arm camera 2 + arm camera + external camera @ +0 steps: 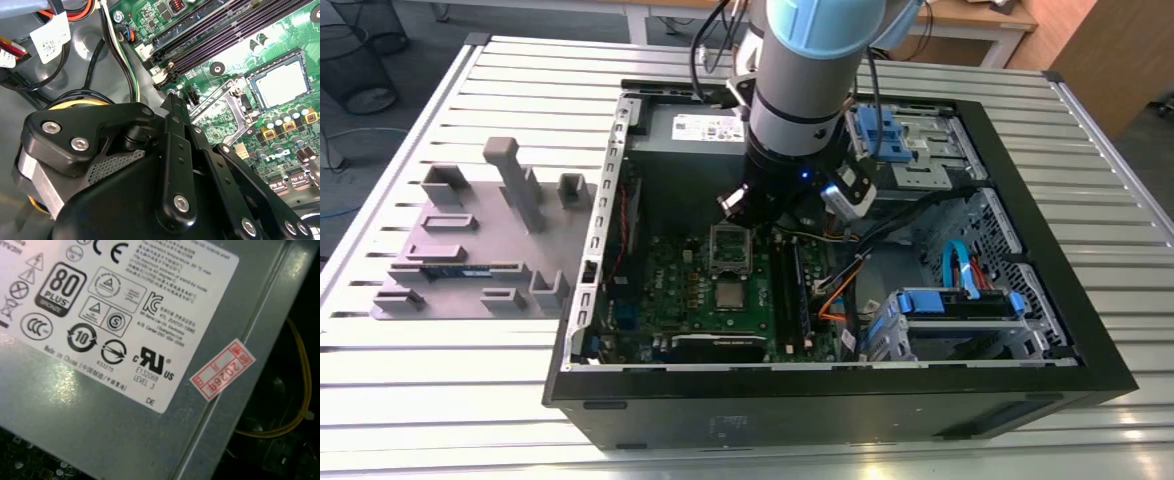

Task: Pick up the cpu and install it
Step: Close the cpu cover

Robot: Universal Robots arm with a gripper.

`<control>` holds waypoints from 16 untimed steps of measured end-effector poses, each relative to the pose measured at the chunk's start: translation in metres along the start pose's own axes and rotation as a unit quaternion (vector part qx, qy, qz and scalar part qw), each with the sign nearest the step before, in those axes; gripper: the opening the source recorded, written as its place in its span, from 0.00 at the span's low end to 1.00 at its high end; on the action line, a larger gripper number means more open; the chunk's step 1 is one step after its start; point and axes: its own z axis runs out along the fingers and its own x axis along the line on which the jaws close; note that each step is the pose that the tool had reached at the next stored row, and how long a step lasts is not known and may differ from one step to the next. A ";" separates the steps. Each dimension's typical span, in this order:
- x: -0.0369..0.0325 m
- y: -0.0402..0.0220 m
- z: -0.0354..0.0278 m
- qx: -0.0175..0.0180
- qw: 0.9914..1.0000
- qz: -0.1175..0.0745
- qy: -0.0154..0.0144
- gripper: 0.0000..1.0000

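Hovering inside the open black computer case point(854, 400), the black linkage gripper point(170, 102) appears drawn shut, its fingers point(176, 150) meeting at one narrow tip with nothing between them. It hangs above the green motherboard point(235, 50), near the bundle of black, white and yellow cables point(122, 60). In the first wrist view, the grey metal power-supply box point(100, 435) with its white label lies close beneath the arm.

The cpu point(280, 84), a small flat square chip with a silvery-grey metal top, sits in the socket on the board, apart from the gripper; in the exterior view it shows as a pale square point(727, 293). The socket's hinged metal frame point(220, 107) lies swung open just beside it, between the chip and the gripper tip. Long black memory slots point(225, 30) run past the socket.

The chip is judged light, thin and rigid, with a smooth lid that could slip and a delicate contact face underneath. Two opposite edges are the sound place to hold it, kept level; seated as it looks now, little of those edges stands free.
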 end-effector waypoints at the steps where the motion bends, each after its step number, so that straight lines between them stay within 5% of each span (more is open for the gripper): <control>1: 0.0000 0.0000 0.0000 0.000 1.000 -0.001 0.000 0.11; 16: 0.0001 0.0000 -0.0009 0.000 1.000 -0.031 0.003 0.11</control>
